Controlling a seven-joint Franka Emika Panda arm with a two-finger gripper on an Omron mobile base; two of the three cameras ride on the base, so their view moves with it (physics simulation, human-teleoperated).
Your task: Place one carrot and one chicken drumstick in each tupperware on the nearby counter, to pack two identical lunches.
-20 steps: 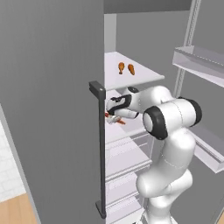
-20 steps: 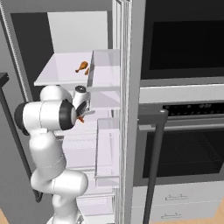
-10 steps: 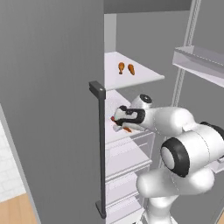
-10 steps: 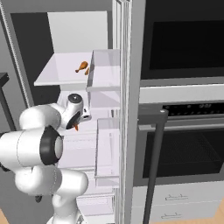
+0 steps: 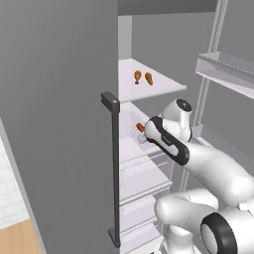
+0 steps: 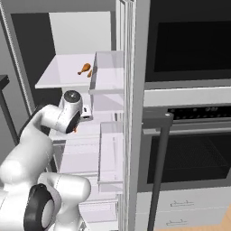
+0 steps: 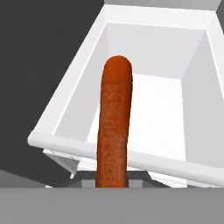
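My gripper [image 5: 143,134] is inside the open fridge at the middle shelf, shut on an orange carrot [image 7: 114,122]. In the hand view the carrot rises straight from the fingers, above a white bin [image 7: 61,142]. From the left base view its orange end [image 5: 140,127] pokes out past the hand. The right base view gives just a sliver of the carrot [image 6: 74,130] behind my arm. Two chicken drumsticks [image 5: 137,76] [image 5: 149,78] lie on the upper shelf [image 5: 163,89], also visible as drumsticks [image 6: 84,69] from the right. The tupperware and the counter are out of view.
The fridge door with its dark handle [image 5: 114,168] stands open at the left. Door racks [image 5: 228,69] hang at the right. Clear shelf bins [image 6: 110,140] border my arm, and a wall oven [image 6: 189,149] lies further right.
My elbow has swung down and out toward the cameras while the hand stayed at the middle shelf. The jaws have stayed shut on the carrot.
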